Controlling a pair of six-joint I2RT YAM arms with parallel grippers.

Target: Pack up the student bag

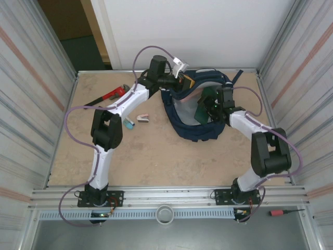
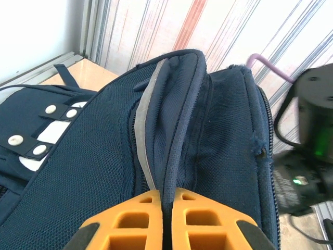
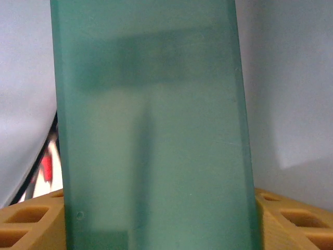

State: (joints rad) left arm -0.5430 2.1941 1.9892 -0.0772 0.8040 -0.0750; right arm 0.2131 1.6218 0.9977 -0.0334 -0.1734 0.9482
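While left gripper [image 2: 165, 203] pinches student bag [image 2: 99, 156], right gripper [image 3: 156, 221] holds green case [image 3: 151, 120] inside

This is a robot test cell in a lab or workshop. Striped fabric curtains [image 1: 31, 78] close in the left and right of the frame, and a plain white back panel [image 1: 208, 31] closes the top, around a bare chipboard tabletop [image 1: 156, 156]. A white-and-black robot arm [image 1: 99, 164] and its twin [image 1: 269, 153] are bolted to a silver aluminium rail [image 1: 166, 195] along the bottom. A red pipe wrench [image 1: 106, 96] lies upper left and a red-handled screwdriver [image 1: 283, 212] lower right.
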